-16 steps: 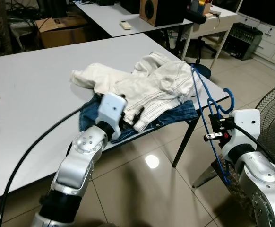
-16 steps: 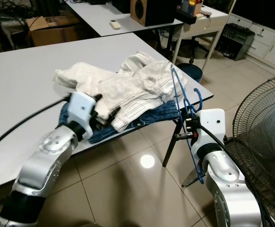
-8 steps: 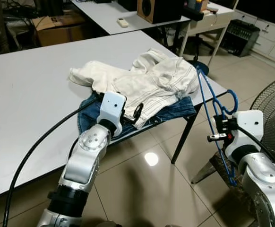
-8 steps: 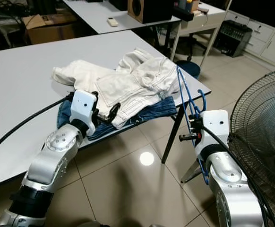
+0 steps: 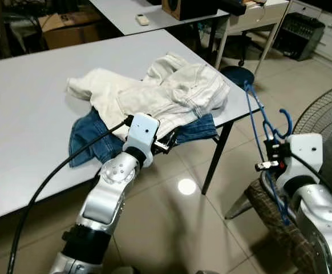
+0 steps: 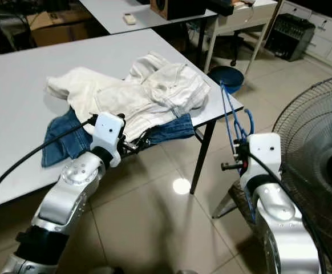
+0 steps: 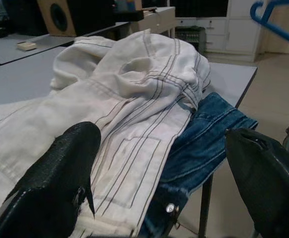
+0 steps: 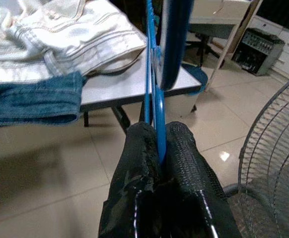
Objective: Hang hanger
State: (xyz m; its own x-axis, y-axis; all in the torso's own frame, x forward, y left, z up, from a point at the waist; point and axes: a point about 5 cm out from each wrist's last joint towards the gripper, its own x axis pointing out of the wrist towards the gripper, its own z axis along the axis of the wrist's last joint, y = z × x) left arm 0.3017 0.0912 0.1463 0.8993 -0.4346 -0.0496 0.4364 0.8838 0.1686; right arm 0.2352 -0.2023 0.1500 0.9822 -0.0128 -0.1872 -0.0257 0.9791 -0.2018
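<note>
Right gripper (image 8: 159,148), low right of the head view, is pinched tight on one thin blue wire hanger (image 5: 262,132), hook curling above the wrist beside the table (image 5: 29,108) corner. Left gripper (image 7: 164,163) at centre spreads its textured black fingers (image 7: 60,173) wide before two garments: stitched white denim (image 5: 154,94) over blue jeans (image 5: 92,137). One round mesh fan (image 6: 317,154) far right.

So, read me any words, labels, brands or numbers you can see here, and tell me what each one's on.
No text can be read in full.
Fan: a pale mark on the hub at the picture's edge, cut off and too blurred to read.
Cardboard box: no legible print.
Remote control: buttons too small to read.
Blue hanger, white jeans and blue jeans: no lettering visible.
</note>
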